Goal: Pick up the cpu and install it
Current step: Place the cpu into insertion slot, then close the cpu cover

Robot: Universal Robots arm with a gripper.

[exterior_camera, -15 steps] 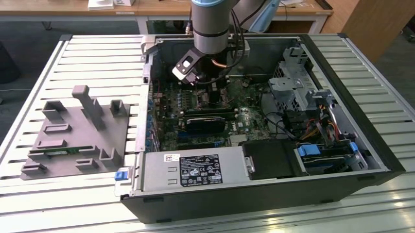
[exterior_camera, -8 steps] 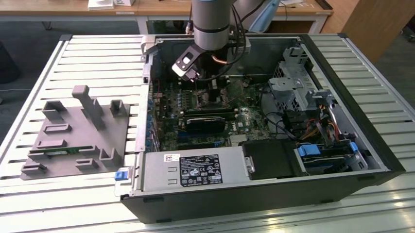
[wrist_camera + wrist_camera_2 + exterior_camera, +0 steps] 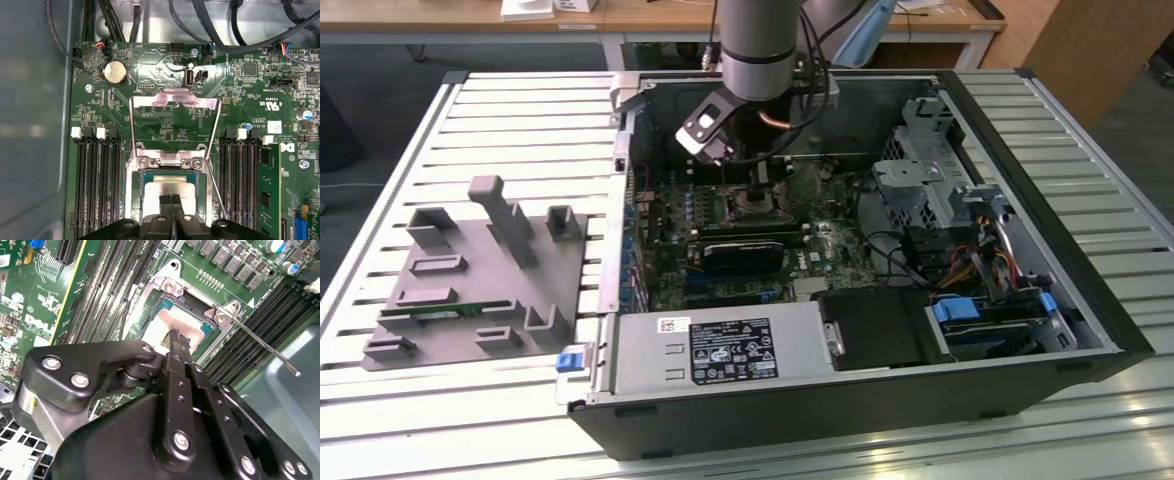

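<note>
The cpu (image 3: pixel 161 192), a flat square chip with a silver top, lies in the open socket on the green motherboard (image 3: pixel 165 127); the second wrist view also has the cpu (image 3: pixel 159 326). My gripper (image 3: pixel 171 204) is nearly shut, its two black fingertips (image 3: pixel 181 338) close together with nothing between them, right over the chip's top. Whether they touch it I cannot tell. The socket's metal load plate (image 3: pixel 175 97) stands flipped open and its thin lever (image 3: pixel 265 347) is raised. In the exterior view my gripper (image 3: pixel 757 178) reaches down into the open computer case (image 3: pixel 854 260).
Black memory slots (image 3: pixel 95 185) flank the socket on both sides. A black module (image 3: pixel 740 250) and the grey power supply (image 3: pixel 720 345) sit nearer the case's front. Cables (image 3: pixel 907 255) and drive bays fill the exterior view's right. A grey parts fixture (image 3: pixel 467 280) rests on the slatted table.
</note>
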